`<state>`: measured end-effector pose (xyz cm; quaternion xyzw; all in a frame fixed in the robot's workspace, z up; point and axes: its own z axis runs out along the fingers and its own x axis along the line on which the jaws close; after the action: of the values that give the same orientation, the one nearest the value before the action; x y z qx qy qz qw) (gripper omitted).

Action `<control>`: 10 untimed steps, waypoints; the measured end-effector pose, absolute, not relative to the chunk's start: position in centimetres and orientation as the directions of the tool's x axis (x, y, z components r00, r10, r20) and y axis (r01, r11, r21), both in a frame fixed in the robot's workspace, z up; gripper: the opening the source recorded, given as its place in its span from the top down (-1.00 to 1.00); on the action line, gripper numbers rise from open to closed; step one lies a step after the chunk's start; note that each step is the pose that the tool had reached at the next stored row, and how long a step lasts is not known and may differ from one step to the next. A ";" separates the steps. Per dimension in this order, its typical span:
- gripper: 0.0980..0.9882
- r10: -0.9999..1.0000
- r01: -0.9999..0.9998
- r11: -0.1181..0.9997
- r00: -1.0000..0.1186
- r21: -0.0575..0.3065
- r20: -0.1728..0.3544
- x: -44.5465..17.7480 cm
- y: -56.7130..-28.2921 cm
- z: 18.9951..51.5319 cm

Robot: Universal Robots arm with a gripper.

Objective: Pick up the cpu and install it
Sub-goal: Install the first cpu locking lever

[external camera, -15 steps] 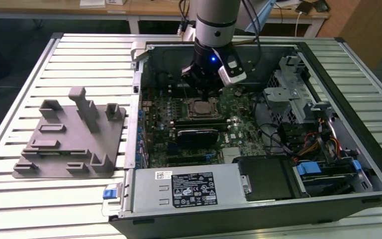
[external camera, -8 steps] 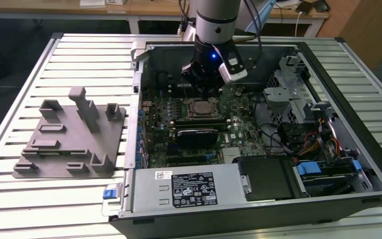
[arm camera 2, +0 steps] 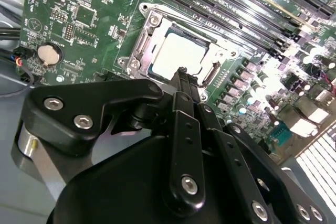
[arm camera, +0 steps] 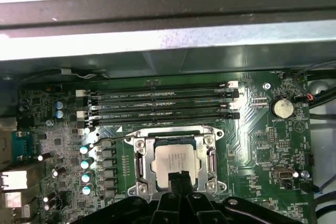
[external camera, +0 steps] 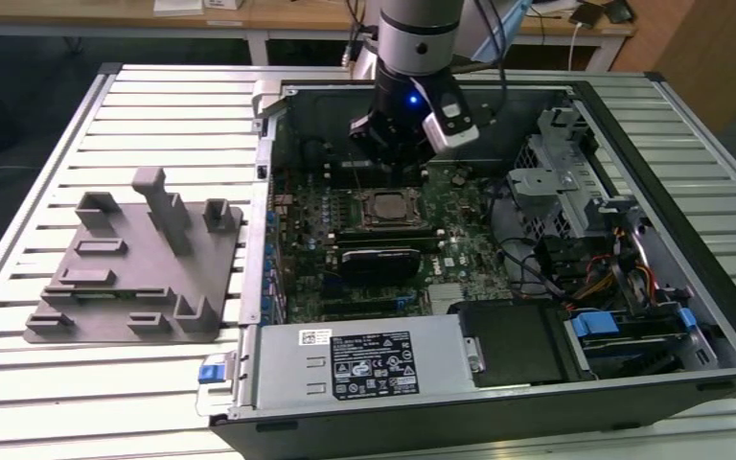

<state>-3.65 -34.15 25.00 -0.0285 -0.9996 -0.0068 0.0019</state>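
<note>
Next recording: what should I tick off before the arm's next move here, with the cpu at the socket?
1. The cpu lies inside the socket frame: ok.
2. The cpu sits level in the frame: cannot tell.
3. The gripper is shut and holds nothing: ok.
4. The gripper tip is apart from the cpu: cannot tell.
5. The memory slots are away from the gripper: ok.

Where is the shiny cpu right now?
In the exterior view, the cpu sits in its metal socket on the green motherboard, mid-case, beside the memory slots, with the gripper close above.
</note>
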 end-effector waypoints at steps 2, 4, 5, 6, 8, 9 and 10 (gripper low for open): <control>0.98 0.057 0.057 0.998 -0.998 0.014 0.004 -3.7 -34.2 25.3; 0.98 0.057 0.057 0.998 -0.998 0.013 0.004 -3.7 -34.2 25.7; 0.98 0.057 0.057 0.998 -0.998 0.013 0.004 -3.7 -34.2 25.8; 0.98 0.057 0.057 0.998 -0.998 0.013 0.004 -3.7 -34.2 25.9; 0.98 0.057 0.057 0.998 -0.998 0.014 0.004 -3.7 -34.2 26.0; 0.98 0.057 0.057 0.998 -0.998 0.014 0.004 -3.7 -34.2 26.0; 0.98 0.057 0.057 0.998 -0.998 0.014 0.004 -3.7 -34.2 26.0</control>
<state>-3.65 -34.15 25.96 -0.0284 -0.9996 -0.0068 0.0019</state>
